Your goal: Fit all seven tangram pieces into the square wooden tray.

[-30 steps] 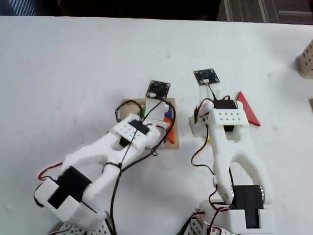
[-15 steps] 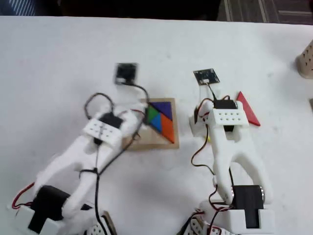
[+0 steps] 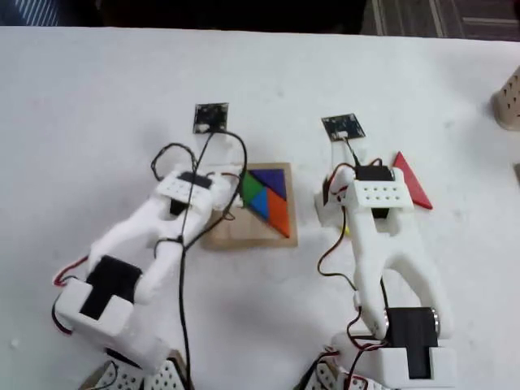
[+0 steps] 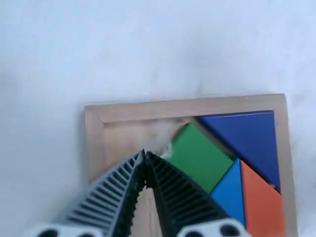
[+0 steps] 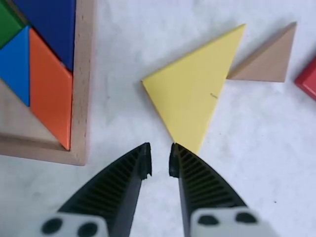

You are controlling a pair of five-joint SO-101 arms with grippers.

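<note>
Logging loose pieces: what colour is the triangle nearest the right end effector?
Yellow triangle, best in the right wrist view.

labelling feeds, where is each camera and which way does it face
high view: fixed above the table, looking down on tray, red triangle, left arm and right arm.
left wrist view: on that arm, facing past the left claw, shut, into the tray.
right wrist view: on that arm, facing past the right claw, open, at a yellow triangle.
shared: all three show the orange piece.

Left gripper (image 4: 144, 157) closed, right gripper (image 5: 159, 159) ajar
</note>
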